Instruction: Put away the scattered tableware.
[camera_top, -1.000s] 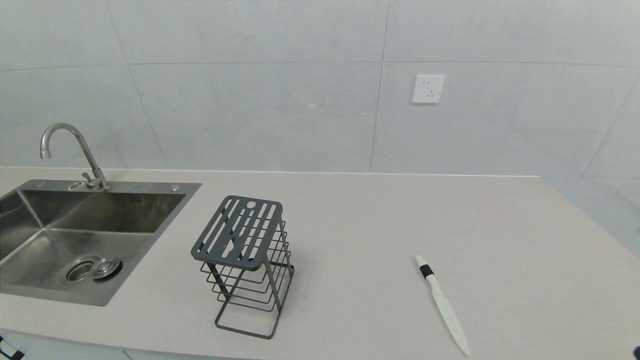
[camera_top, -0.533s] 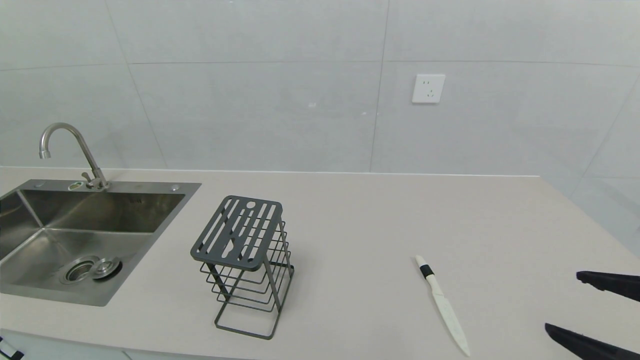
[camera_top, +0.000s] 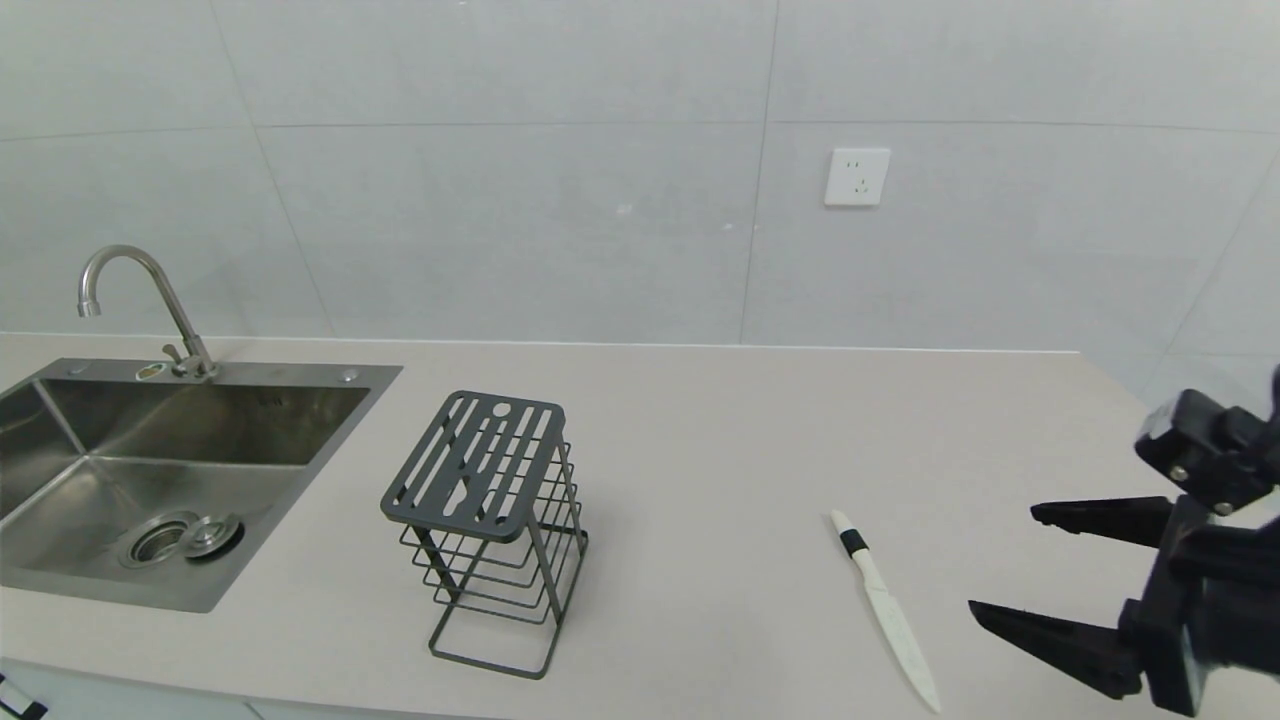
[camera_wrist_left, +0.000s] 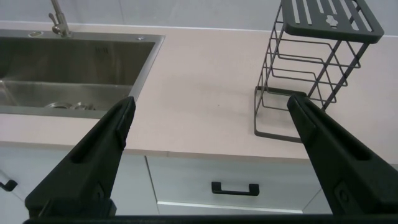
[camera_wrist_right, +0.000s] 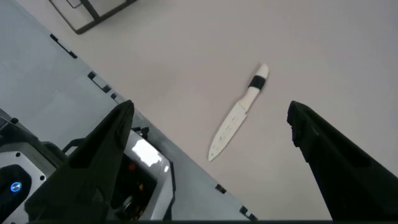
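In the head view, the black two-fingered right gripper (camera_top: 1003, 560) hangs above the pale stone countertop (camera_top: 750, 440), its jaws spread wide with nothing between them. The white knife with a black band on its handle (camera_top: 885, 605) lies flat on the counter just to the gripper's left, apart from the fingertips. The dark grey wire knife rack with a slotted top (camera_top: 490, 520) stands well apart, farther to that side, and the stainless steel sink (camera_top: 60, 420) lies beyond it.

In the left wrist view, the left gripper (camera_wrist_left: 209, 106) is likewise spread and empty, held above counter height before the counter's front edge, with the rack ahead of it.

In the right wrist view, the knife lies on the counter below the open fingers, framed between them.

The step in hand looks like the approach to the knife. The next move likely calls for lowering the right gripper, setting its jaws across the handle, and closing firmly, since so thin a thing lying flat gives little to pinch.
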